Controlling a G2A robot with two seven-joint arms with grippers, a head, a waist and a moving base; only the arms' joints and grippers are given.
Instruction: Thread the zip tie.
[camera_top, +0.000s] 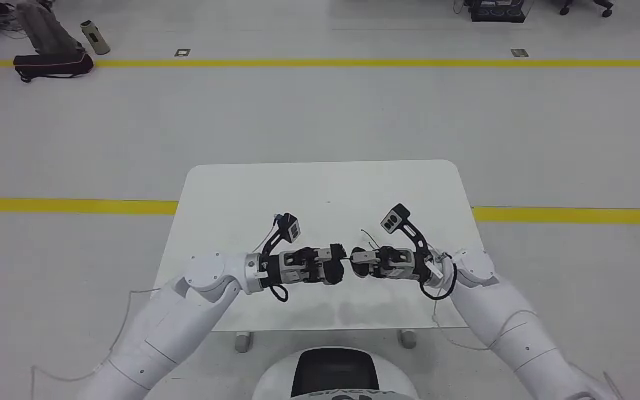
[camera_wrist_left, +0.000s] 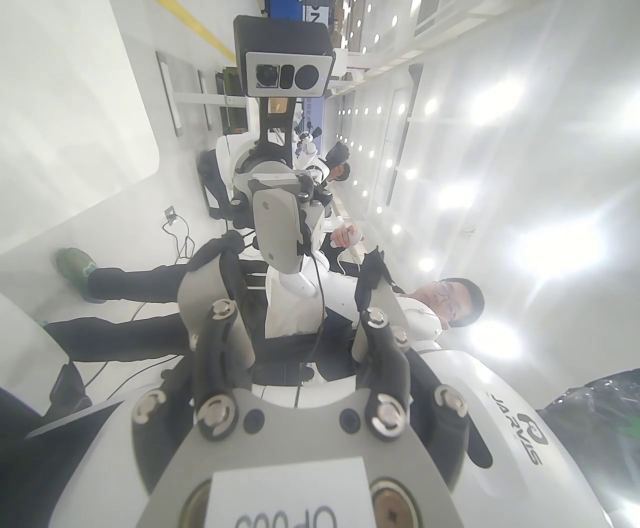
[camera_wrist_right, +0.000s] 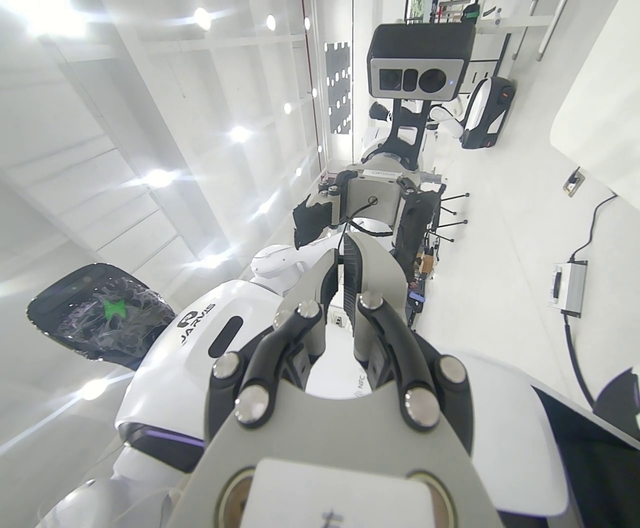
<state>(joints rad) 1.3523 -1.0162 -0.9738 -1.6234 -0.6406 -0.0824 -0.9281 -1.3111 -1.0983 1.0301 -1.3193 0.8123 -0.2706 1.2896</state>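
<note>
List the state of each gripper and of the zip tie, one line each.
left gripper: open, fingers spread wide, holding nothing.
right gripper: shut on the zip tie at its fingertips.
zip tie: held in the air, reaching toward the left gripper; whether it is threaded cannot be told.

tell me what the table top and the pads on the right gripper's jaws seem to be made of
Table top: looks like white laminate or painted board; smooth, matte, no grain, rounded corners. Pads on the right gripper: probably black rubber or soft plastic, judging by the fine grid texture; the shells behind them look like matte grey metal or plastic.
</note>
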